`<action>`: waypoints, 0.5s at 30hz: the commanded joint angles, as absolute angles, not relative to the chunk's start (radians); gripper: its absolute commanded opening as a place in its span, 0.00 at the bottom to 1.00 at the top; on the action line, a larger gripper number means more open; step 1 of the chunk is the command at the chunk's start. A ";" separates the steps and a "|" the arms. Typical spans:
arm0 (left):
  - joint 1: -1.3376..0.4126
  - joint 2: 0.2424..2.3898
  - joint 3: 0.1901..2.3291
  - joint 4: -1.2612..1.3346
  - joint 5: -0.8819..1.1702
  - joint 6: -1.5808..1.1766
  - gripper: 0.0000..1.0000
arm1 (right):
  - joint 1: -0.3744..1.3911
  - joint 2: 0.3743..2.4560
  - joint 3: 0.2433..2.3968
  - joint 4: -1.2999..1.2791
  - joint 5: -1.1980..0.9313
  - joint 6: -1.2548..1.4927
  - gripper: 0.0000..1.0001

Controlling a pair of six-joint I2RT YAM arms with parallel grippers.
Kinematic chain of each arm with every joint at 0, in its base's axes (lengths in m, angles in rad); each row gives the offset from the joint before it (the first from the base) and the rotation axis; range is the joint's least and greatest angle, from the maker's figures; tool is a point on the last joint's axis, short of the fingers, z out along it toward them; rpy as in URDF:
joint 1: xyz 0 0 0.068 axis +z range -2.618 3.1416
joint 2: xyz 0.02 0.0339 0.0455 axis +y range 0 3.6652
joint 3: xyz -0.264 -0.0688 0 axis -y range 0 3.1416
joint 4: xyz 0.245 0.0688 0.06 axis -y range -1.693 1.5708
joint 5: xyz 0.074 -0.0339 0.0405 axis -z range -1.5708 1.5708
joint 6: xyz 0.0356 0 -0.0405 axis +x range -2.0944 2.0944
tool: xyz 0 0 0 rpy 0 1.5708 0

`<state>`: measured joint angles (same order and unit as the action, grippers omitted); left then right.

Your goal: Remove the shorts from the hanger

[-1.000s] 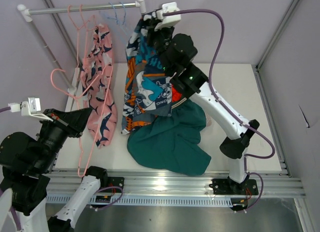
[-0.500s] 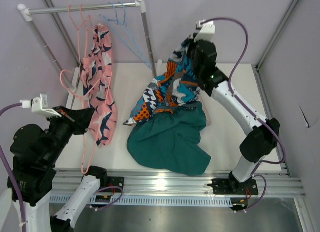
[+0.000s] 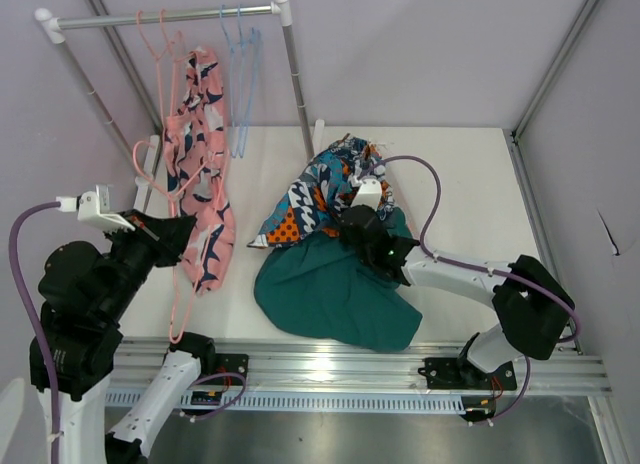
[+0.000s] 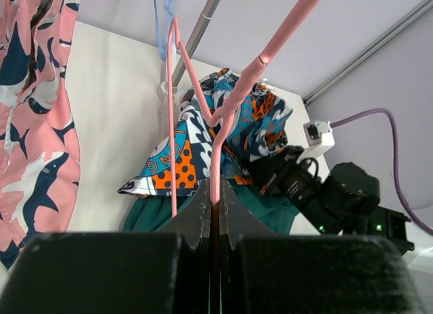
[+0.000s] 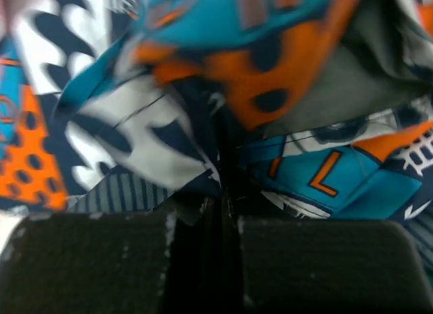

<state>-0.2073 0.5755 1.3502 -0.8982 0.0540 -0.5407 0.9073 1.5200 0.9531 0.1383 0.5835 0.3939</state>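
Nearest the arm bases, at about 8 o'clock in the overhead view, the left hand (image 4: pixel 215 199) has its fingers pressed together on the wire of a pink hanger (image 4: pixel 214 158), which looks bare where the wrist view shows it. Whether it also carries cloth lower down I cannot tell. Just beyond the bases at 6 o'clock, the teal shorts (image 3: pixel 330 294) lie crumpled on the tabletop (image 3: pixel 470 184). The printed shorts (image 3: pixel 315 189) lie in a heap against their far edge, towards the centre, and are off any hanger. The right hand (image 5: pixel 220 185) is low over that heap, its fingers clamped on a fold of the printed cloth. Farther out, at 10 o'clock, the pink shark shorts (image 3: pixel 205 184) hang from the rail (image 3: pixel 160 18) among pink wires, with an empty blue hanger (image 3: pixel 240 94) beside them at 11 o'clock. The step in hand appears to be setting the printed pair down. To do that well, the right hand should part its fingers fully while it is low, then rise straight up so that no fold is dragged along or pulls the teal pair out of place. The pink pair seems to be what remains. For that, the left hand should keep the wire steady and level, so the right hand can draw the waistband off sideways rather than tugging down against the rail.
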 commanded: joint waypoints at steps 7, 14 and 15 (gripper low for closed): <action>-0.213 0.549 1.313 -0.839 0.049 -0.534 0.00 | 0.648 1.638 0.946 -0.054 0.433 0.784 0.00; -0.213 0.552 1.354 -0.871 0.008 -0.509 0.00 | 0.477 1.814 1.105 -0.093 0.269 0.816 0.00; -0.213 0.552 1.356 -0.874 0.005 -0.509 0.00 | 0.454 1.866 1.135 -0.107 0.261 0.808 0.00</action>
<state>-0.2073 0.5529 1.3186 -0.8928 0.0303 -0.5377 0.5030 1.7535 1.0462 0.0177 0.3218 0.7860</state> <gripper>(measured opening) 0.028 0.014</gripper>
